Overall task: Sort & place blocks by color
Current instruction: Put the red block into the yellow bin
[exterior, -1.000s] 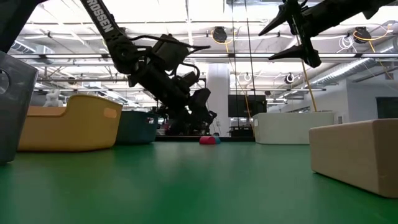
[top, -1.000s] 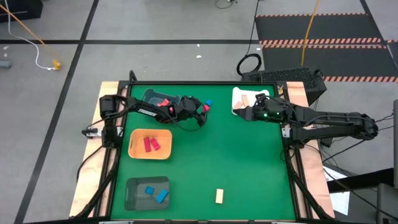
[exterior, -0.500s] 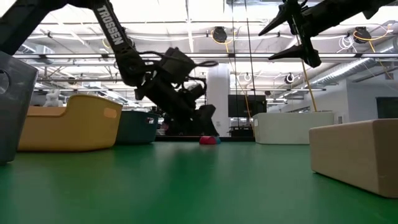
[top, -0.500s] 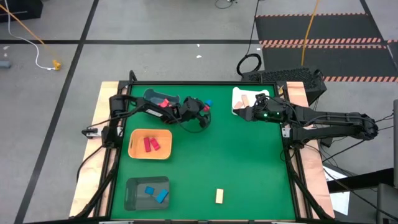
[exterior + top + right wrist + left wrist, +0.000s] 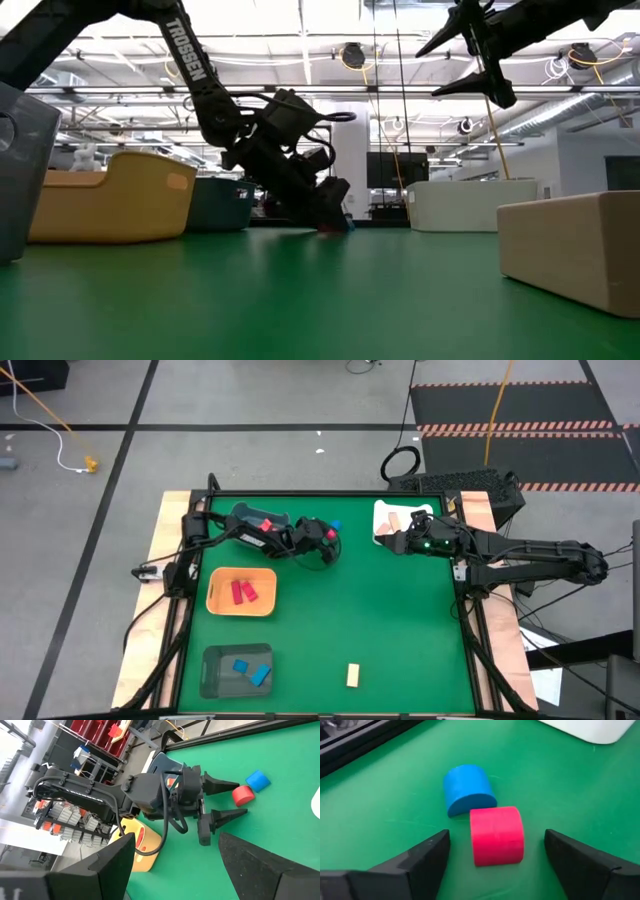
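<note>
Left wrist view: left gripper [image 5: 492,857] is held spread; small red round-topped block [image 5: 496,835] is seen between its fingers, untouched
Beyond it: small blue round-topped block [image 5: 468,788], touching the red
Right gripper [image 5: 392,541]: held spread, raised

Two dark, matte-black jointed arms. The left arm [image 5: 190,70] carried white "TROSSEN" lettering along one link and looping black cables. Its end effector [image 5: 227,799] had two tapering black fingers. The right arm [image 5: 520,550] showed a small green light near its wrist.

Left end effector [image 5: 492,855] lowered to the mat, fingers now straddling red block [image 5: 496,835]
</note>
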You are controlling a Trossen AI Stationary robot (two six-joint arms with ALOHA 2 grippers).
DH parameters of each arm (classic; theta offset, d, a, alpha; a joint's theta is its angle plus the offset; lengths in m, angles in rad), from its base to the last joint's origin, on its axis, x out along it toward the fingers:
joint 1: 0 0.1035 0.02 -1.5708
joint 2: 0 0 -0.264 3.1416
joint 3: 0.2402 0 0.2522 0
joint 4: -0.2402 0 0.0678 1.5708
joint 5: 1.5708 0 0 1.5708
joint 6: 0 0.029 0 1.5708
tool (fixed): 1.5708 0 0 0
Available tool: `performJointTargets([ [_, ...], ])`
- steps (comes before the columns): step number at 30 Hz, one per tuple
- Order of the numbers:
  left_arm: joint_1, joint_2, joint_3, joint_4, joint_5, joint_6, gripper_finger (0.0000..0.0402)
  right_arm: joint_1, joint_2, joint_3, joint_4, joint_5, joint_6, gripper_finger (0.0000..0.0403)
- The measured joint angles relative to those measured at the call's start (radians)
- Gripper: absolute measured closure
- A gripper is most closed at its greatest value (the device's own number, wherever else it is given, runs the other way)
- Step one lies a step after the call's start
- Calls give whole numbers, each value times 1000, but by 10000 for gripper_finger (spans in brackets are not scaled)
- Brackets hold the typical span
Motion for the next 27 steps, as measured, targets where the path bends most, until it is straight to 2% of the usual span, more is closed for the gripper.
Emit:
performJointTargets([
  [13,5,-2,-1,-19,10,-25,263,0,0,0,0,0,0,124],
  [22,7,-7,-2,-23,61,-41,266,0,0,0,0,0,0,124],
  [27,3,-49,-4,-80,119,-66,261,0,0,0,0,0,0,124],
])
